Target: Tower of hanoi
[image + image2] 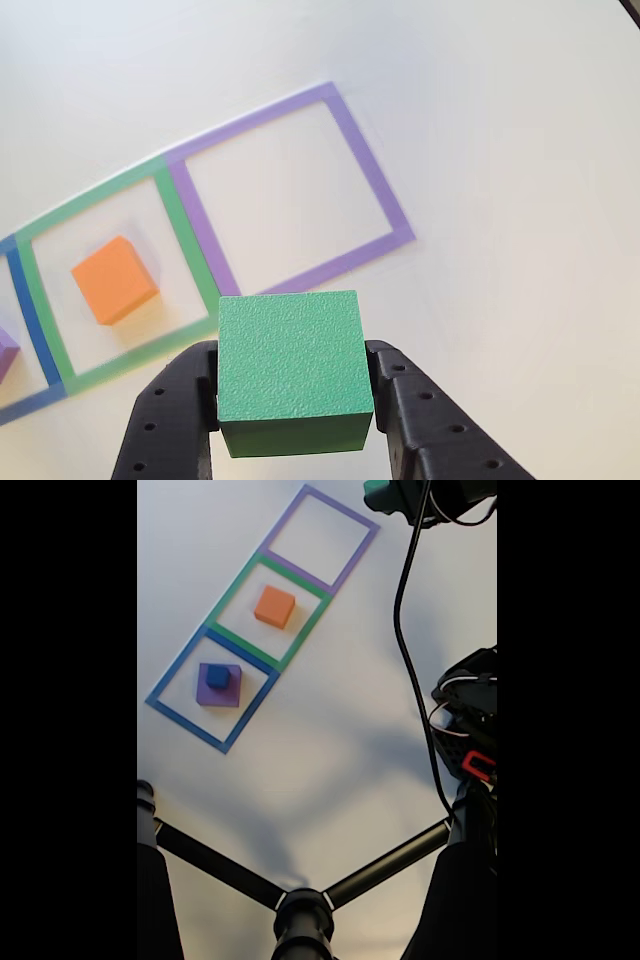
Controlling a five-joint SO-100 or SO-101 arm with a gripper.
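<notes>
White desk w/ three taped squares in a row: purple square, green square, blue square. Green block is up in the air, pinched on both sides by the end effector, just beside the purple square. Orange block sits in the green square; purple block w/ small blue block on top sits in the blue one. Step looks like carrying green to the purple square; next prob. needs centring over it, lowering, then letting go
</notes>
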